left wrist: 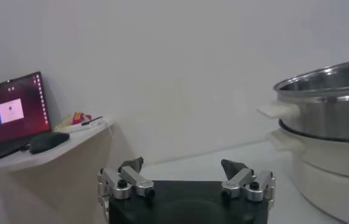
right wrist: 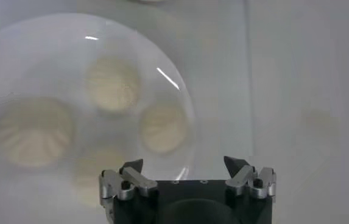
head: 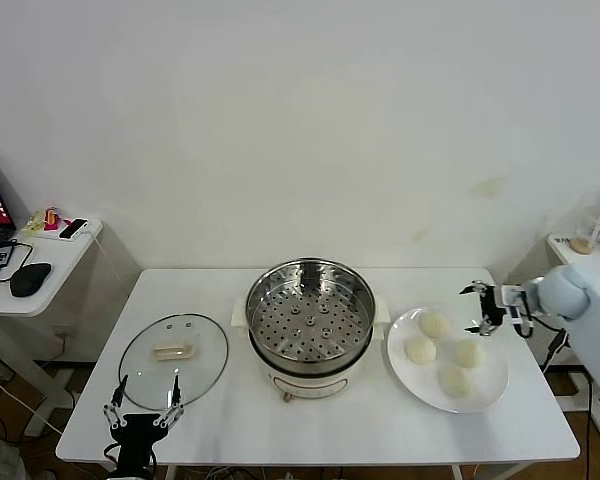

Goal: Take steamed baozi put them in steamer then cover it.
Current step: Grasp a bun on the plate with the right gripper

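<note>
Several white-cream baozi (head: 434, 324) lie on a white plate (head: 492, 390) right of the steamer (head: 310, 318); they also show in the right wrist view (right wrist: 113, 83). The steel steamer stands open at the table's middle, its perforated tray empty. The glass cover (head: 173, 359) with a cream handle lies flat on the table to the steamer's left. My right gripper (head: 477, 309) is open and empty, hovering above the plate's far right edge. My left gripper (head: 144, 406) is open and empty at the table's front edge, just before the cover.
A side desk (head: 40, 262) with a mouse, a laptop and small items stands at the left, also in the left wrist view (left wrist: 46, 141). A small stand with a cup (head: 583, 244) is at the far right. The white table (head: 310, 430) ends close in front.
</note>
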`<state>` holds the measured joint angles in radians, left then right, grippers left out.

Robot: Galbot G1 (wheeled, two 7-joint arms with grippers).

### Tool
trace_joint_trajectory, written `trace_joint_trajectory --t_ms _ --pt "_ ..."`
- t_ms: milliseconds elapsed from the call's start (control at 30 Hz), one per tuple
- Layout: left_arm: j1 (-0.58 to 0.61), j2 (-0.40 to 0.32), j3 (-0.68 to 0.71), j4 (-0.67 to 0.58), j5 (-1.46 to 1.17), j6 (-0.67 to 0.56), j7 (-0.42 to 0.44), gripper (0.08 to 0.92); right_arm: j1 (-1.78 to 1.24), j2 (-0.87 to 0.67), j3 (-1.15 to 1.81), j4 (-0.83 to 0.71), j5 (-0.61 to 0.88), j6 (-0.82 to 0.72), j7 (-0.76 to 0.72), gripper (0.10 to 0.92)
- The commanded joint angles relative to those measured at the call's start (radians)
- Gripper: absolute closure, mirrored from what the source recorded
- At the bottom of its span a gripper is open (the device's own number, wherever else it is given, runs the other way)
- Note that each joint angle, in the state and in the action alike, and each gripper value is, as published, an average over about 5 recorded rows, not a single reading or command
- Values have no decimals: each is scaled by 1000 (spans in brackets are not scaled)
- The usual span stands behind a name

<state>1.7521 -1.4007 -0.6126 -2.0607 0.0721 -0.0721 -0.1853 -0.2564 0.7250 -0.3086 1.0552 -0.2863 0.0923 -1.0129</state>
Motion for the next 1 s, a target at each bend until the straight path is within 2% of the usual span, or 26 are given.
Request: trace_joint_trajectory --t_ms 33,600,1000 --pt "-3 0 -7 1 1 1 3 177 165 102 -182 -158 13 14 -67 203" --pt "-3 3 -22 2 -4 -2 6 177 165 163 -207 -229 -53 -2 -38 205" --pt "-8 3 -21 0 -4 -2 7 177 151 170 -208 -234 -85 -9 -34 327"
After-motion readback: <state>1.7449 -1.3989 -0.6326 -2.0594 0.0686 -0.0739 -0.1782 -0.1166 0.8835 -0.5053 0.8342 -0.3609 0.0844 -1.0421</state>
